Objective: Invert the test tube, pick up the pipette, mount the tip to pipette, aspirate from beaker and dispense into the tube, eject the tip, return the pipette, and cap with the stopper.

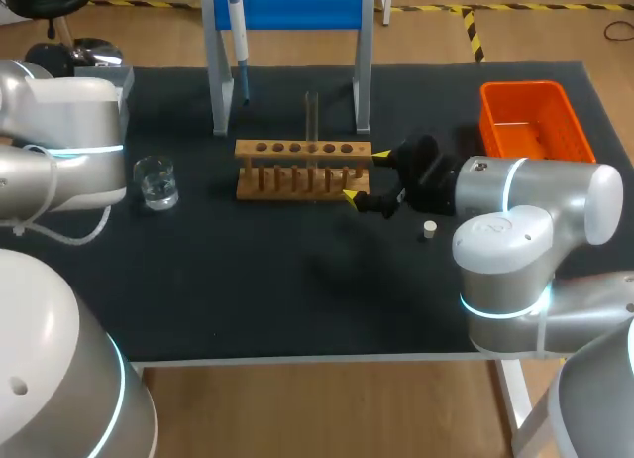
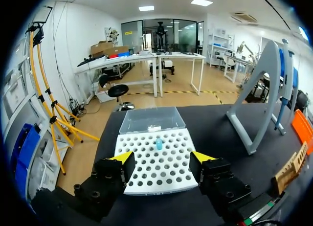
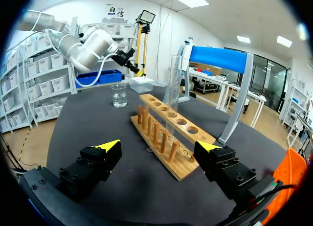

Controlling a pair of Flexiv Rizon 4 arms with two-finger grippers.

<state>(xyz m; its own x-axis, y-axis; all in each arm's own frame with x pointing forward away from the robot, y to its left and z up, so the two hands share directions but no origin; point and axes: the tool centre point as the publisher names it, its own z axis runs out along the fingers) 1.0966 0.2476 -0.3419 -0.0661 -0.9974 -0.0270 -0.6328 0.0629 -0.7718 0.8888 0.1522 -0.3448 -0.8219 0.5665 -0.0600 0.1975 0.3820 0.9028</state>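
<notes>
Tube (image 1: 311, 119) work came first, I think. It stood up in the rack (image 1: 302, 171), near the middle, and I could not tell which end was up. Your right claw (image 1: 365, 174) sat wide open just beside the rack's end, holding nothing. Your left claw (image 2: 164, 158) was wide open too, empty, over the tip box (image 2: 146, 143). The pipette (image 1: 236, 27) hung on its stand (image 1: 297, 7), not picked up yet. Next you would need to bring the right claw to the tube, close softly on it, and lift straight up without tipping the rack.
</notes>
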